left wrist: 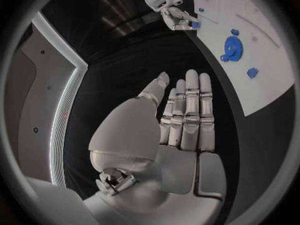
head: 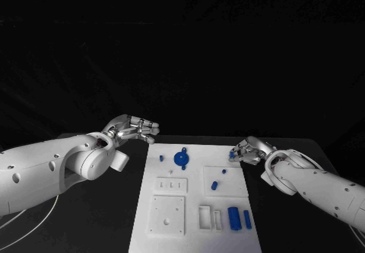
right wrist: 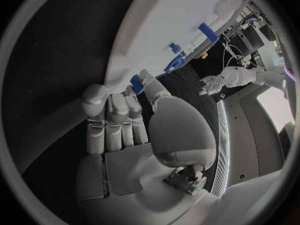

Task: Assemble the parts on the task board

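The white task board lies in the middle of the black table. A blue gear stands near its far edge, with a small blue peg to its left. My right hand hovers at the board's far right corner and pinches a small blue part between thumb and finger; the pinched part also shows in the right wrist view. My left hand hangs above the table just off the board's far left corner. Its fingers are stretched out side by side and hold nothing.
Two small blue pieces lie on a raised square at the board's right. Two blue cylinders stand near the front right, beside white slotted blocks. A slotted recess and a square plate fill the left. A white cable loops front left.
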`<state>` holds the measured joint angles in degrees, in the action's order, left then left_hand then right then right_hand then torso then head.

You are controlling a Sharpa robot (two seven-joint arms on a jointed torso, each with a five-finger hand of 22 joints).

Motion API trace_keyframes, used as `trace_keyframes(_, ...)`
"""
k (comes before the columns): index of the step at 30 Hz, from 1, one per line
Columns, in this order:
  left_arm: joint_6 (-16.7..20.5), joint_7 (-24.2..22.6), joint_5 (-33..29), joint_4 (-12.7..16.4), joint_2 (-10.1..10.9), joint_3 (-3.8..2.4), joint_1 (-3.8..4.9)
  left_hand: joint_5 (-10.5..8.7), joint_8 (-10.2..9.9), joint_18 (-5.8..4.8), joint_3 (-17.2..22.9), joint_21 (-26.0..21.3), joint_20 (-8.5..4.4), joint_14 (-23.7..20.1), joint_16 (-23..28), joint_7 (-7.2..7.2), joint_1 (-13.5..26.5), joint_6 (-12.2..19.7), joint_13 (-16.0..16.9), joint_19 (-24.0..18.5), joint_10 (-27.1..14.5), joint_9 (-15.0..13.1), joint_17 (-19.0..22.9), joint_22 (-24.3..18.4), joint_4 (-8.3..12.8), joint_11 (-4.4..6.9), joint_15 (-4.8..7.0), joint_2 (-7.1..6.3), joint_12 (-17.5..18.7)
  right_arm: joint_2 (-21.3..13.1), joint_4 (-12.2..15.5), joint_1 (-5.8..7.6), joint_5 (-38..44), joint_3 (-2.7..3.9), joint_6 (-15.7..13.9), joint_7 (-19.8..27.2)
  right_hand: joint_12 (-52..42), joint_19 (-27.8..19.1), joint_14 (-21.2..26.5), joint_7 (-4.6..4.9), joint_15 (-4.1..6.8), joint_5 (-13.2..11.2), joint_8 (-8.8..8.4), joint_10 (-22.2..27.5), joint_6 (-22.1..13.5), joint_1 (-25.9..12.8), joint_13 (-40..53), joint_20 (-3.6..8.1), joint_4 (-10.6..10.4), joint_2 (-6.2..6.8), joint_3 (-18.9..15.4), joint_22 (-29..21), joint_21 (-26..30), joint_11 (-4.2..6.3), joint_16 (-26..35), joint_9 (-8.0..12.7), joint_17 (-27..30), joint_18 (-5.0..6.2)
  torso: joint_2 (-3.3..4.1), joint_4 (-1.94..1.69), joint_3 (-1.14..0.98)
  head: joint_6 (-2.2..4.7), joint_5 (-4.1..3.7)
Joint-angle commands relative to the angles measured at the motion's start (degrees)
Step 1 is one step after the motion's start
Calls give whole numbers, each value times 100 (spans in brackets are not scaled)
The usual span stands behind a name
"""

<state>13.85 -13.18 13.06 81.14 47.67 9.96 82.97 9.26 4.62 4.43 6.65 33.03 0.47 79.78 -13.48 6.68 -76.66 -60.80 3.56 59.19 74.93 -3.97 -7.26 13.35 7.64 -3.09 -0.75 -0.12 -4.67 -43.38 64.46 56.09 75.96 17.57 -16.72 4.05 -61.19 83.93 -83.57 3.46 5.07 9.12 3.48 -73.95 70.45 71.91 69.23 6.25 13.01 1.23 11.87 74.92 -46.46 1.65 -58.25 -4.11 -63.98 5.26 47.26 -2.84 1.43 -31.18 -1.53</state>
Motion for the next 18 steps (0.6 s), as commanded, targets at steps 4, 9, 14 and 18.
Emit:
trace_keyframes(4, -344, 761, 405, -180, -185, -10, 23, -123, -81, -203, -158, 719, -450, 476, -1305, -224, 304, -492, 38, 533, 1040, -31, -832, 417, -273, 354, 386, 4, -120, 17, 295, 151, 291, 38, -205, -464, -27, 347, 0, -64, 33, -98, 13, -39, 123, 29, 25, 28, -143, 92, 49, 521, -27, 14, -33, 2, -11, -57, -56, 25, 12, 17, 12)
trace_keyframes(9, -570, 1269, 694, -354, -397, -12, 95, -284, -94, -264, -412, 1568, -685, 145, -2887, -312, 414, -646, 453, 504, 1111, -45, -1866, 1014, -513, 514, 580, 30, -1088, 92, 561, 253, 574, 45, -131, -788, -21, 348, -4, -68, 38, -163, 13, -44, 128, 43, 36, 31, -236, 149, 118, 516, -33, 16, -43, 2, -23, -52, -106, 24, 2, 16, 53)
trace_keyframes(14, -807, 1882, 949, -534, -695, -11, 187, -342, -90, -205, -540, 2265, -780, 115, -3856, -373, 646, -680, 837, 332, 1157, -195, -2294, 1547, -839, 619, 692, -4, -1802, 232, 893, 356, 949, 47, -49, -1209, -11, 347, -5, -73, 32, -264, 13, -50, 144, 66, 49, 25, -391, 277, 356, 514, -51, 20, -47, 0, -32, -48, -176, 20, 11, 10, 108)
trace_keyframes(18, -878, 2230, 1052, -666, -926, -7, 221, -380, -94, -172, -495, 2428, -777, 85, -4045, -338, 706, -521, 938, 244, 1166, -273, -2268, 1701, -987, 604, 693, -67, -1874, 368, 1078, 408, 1118, 46, 10, -1427, 0, 347, -6, -73, 29, -280, 13, -49, 144, 74, 48, 24, -463, 333, 454, 503, -38, 21, -45, 0, -31, -50, -214, 22, 12, 4, 146)
